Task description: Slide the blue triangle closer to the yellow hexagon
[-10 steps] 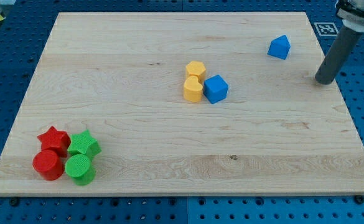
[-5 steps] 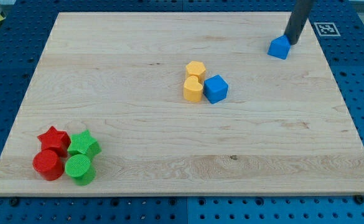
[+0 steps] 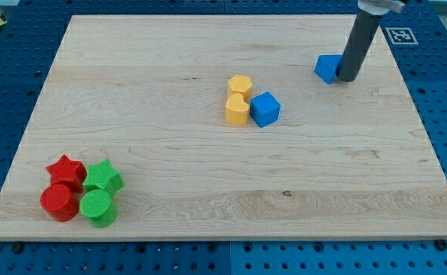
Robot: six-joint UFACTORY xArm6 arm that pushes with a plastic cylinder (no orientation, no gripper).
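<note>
Pressing against the right side of the blue triangle (image 3: pixel 327 68), near the bench (image 3: pixel 170 164) top-right corner, with my tip (image 3: pixel 346 78); no hand on this rig, just a bare dark rod, so nothing to open or close. Likely to slip off the small faceted block if the push runs off-centre, spinning it away from the yellow hexagon (image 3: pixel 240 85) mid-bench. Could also knock the blue cube (image 3: pixel 265 108) or the rounded yellow block (image 3: pixel 238 109) touching the hexagon. Matte plastic pieces, pale smooth wood grain.
</note>
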